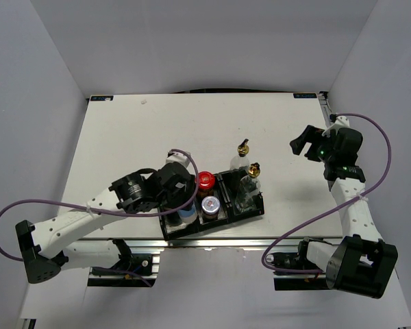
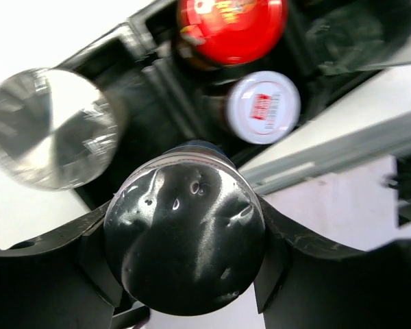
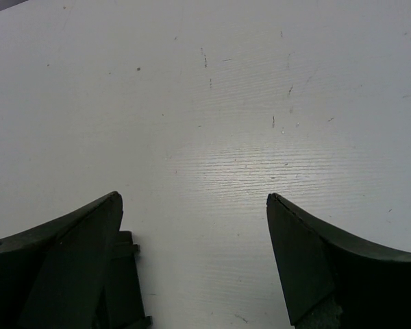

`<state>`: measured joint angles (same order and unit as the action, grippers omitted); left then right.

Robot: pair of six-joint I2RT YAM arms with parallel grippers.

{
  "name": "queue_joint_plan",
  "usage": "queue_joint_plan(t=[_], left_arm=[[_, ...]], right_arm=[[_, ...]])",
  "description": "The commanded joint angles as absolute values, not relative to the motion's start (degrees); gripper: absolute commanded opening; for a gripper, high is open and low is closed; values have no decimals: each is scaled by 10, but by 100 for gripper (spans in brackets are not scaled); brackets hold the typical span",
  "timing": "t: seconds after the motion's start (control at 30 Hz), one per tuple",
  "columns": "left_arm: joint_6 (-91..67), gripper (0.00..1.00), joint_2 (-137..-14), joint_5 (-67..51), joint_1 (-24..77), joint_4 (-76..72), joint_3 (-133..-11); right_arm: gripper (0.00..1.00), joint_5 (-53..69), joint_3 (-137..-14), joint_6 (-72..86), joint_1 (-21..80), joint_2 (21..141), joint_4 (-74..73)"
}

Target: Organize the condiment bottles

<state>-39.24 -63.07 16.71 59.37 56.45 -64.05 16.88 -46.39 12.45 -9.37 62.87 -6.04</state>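
Observation:
My left gripper (image 1: pixel 183 201) is shut on a silver-lidded shaker (image 2: pixel 185 233) and holds it over the left compartment of the black tray (image 1: pixel 212 228). A second silver lid (image 2: pixel 51 127) shows blurred to its left in the left wrist view. The red-lidded jar (image 1: pixel 205 180) and a shaker with a labelled lid (image 1: pixel 210 204) stand in the middle compartment. One glass bottle with a gold pourer (image 1: pixel 253 170) stands in the right compartment. The other (image 1: pixel 242 146) stands at the tray's back edge; I cannot tell if it is inside. My right gripper (image 1: pixel 300 145) is open and empty.
The tray sits near the table's front edge, above a metal rail (image 1: pixel 212 243). The right wrist view shows only bare white table (image 3: pixel 212 103) between my right gripper's fingers (image 3: pixel 308 253). White walls enclose the table on three sides.

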Motion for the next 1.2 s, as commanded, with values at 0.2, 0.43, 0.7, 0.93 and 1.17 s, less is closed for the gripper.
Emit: queue_joint_plan(t=[0.2, 0.43, 0.7, 0.93, 1.17], left_arm=[[-413, 0, -577, 241, 597, 573, -626], [-418, 0, -581, 264, 597, 538, -583], [-411, 0, -616, 271, 601, 529, -558], [-432, 28, -621, 277, 610, 514, -513], [-442, 66, -608, 278, 616, 514, -508]], right_arm=[[89, 178, -485, 125, -96, 623, -51], [89, 182, -482, 122, -96, 620, -54], [89, 193, -477, 124, -96, 616, -50], [90, 206, -472, 128, -96, 610, -42], [89, 216, -471, 129, -96, 610, -40]])
